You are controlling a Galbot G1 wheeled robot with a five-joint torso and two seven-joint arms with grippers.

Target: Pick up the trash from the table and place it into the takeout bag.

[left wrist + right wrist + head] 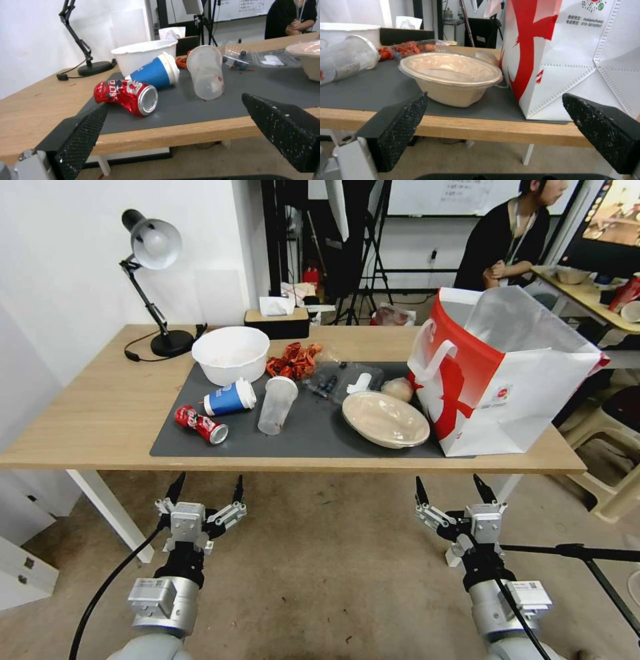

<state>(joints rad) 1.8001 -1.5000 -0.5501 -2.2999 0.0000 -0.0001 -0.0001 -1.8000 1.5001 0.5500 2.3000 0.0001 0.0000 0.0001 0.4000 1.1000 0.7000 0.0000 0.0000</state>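
hovering in front of the table's (80, 433) near edge, my left gripper (205, 491) and right gripper (452, 489) both have their fingers spread apart and hold nothing. on the mat (313, 430) the can (201, 424) lies on its side, just beside the tipped blue cup (229, 398). the clear cup (277, 405) lies near them. the bowl (385, 419) sits just beside the bag (507, 380), which stands open at the table's right end, with the lump (398, 389) behind the bowl.
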